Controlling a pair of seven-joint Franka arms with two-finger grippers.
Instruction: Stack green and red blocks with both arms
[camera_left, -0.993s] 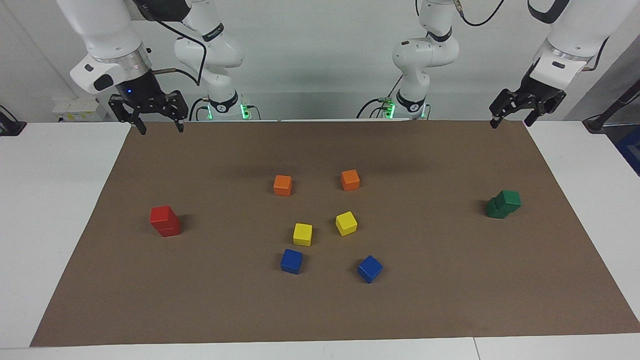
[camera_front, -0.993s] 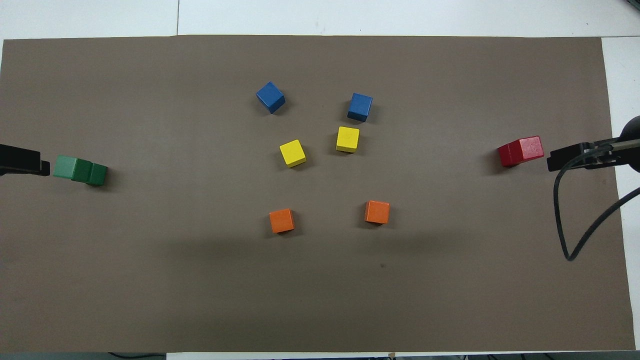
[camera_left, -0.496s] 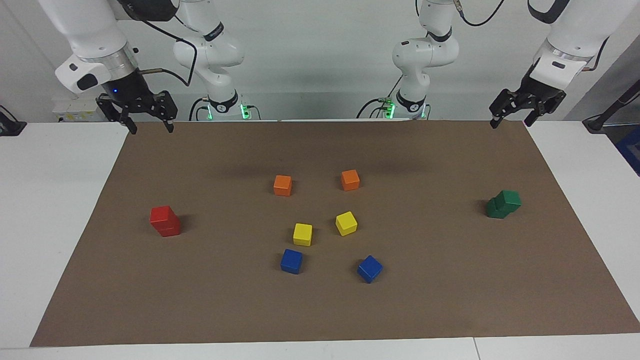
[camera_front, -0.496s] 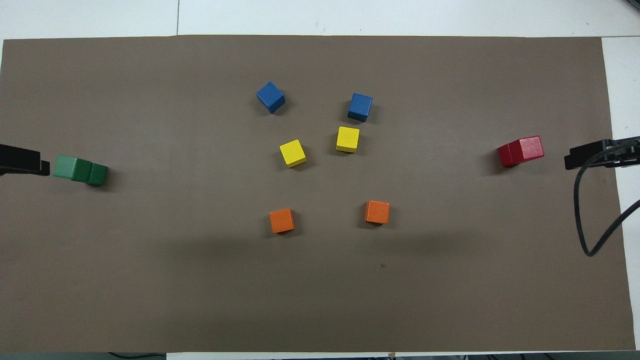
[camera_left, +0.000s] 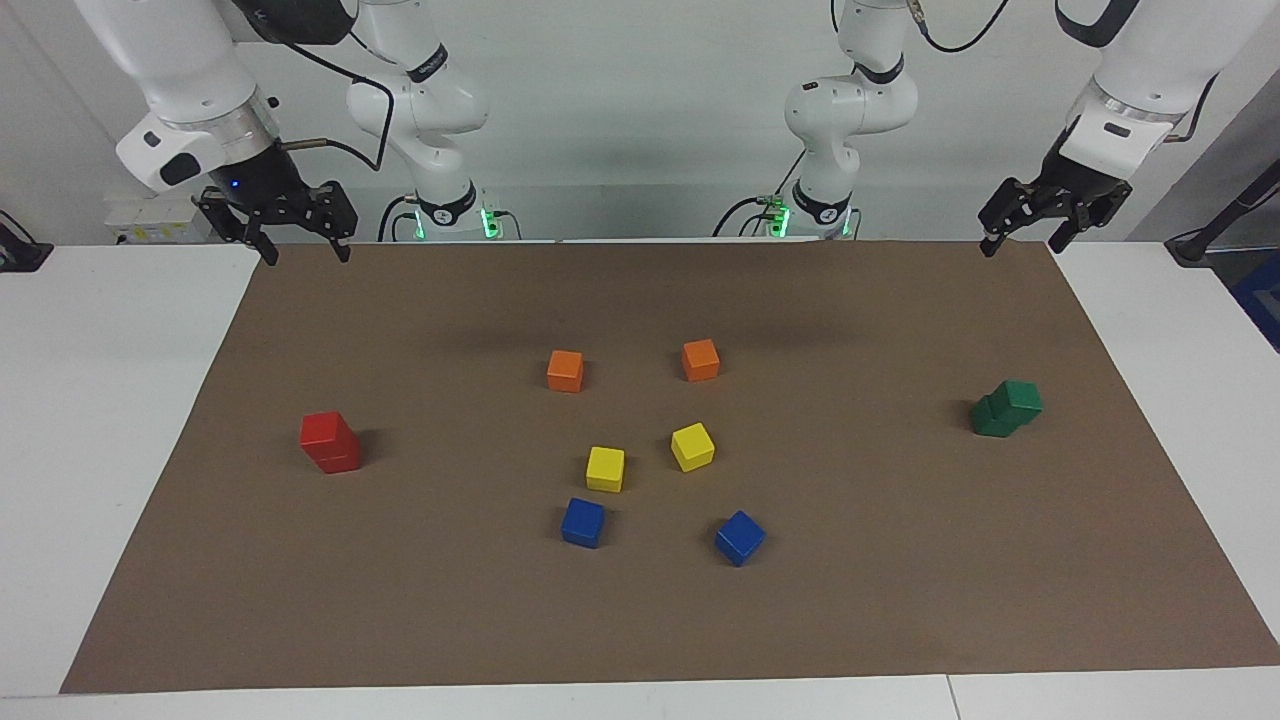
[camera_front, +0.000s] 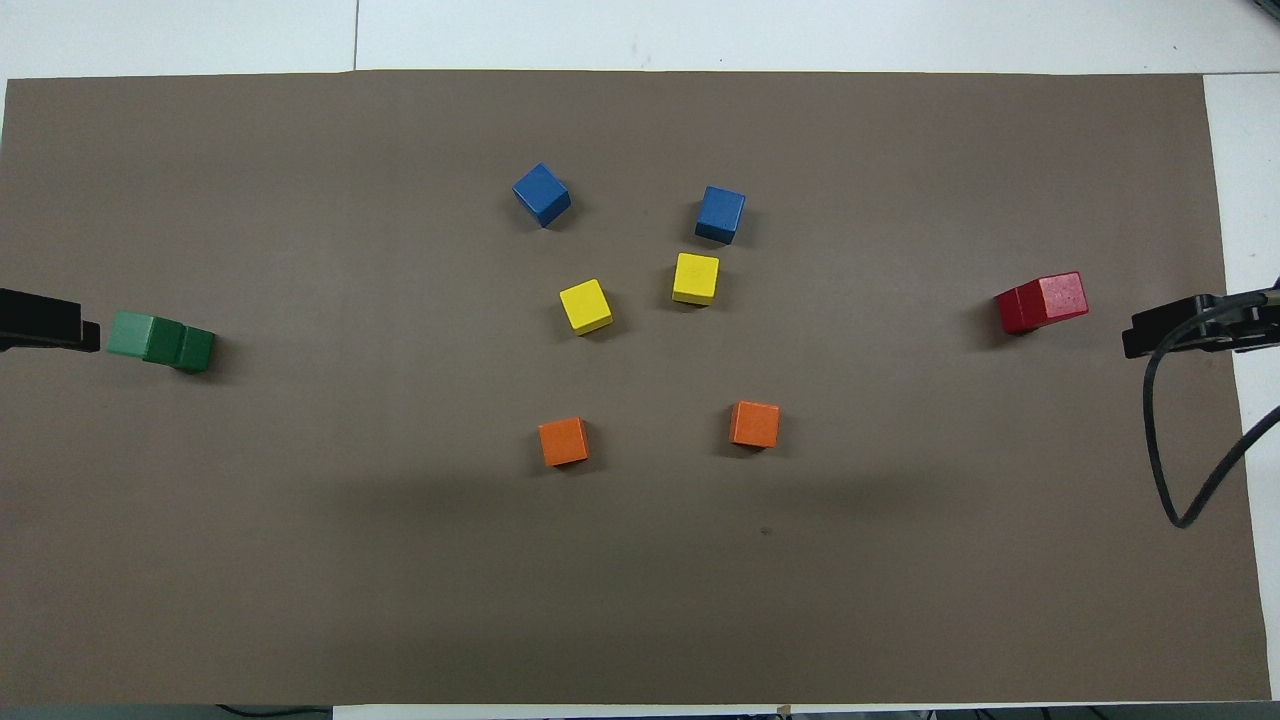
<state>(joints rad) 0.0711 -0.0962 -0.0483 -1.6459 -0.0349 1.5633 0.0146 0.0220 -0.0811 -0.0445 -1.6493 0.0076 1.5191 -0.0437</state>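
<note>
Table (camera_left: 90, 400) carries a brown mat (camera_left: 900, 600) that covers most of its surface. Right gripper (camera_left: 303, 254) hangs raised by the middle of the mat's side edge at the right arm's end, fingers apart and holding nothing. Left gripper (camera_left: 1020, 245) hangs raised by the middle of the mat's side edge at the left arm's end, fingers likewise apart and empty. Red blocks (camera_left: 330, 441) stand stacked one on the other at the right arm's end of the mat, roughly square to each other. Green blocks (camera_left: 1006, 408) stand stacked at the left arm's end, the upper cube offset and twisted on the lower. Between the two stacks, well apart from both, lie two orange cubes (camera_left: 565, 370) nearest the robots, two yellow cubes (camera_left: 605, 468) farther out, and two blue cubes (camera_left: 583, 522) farthest.
</note>
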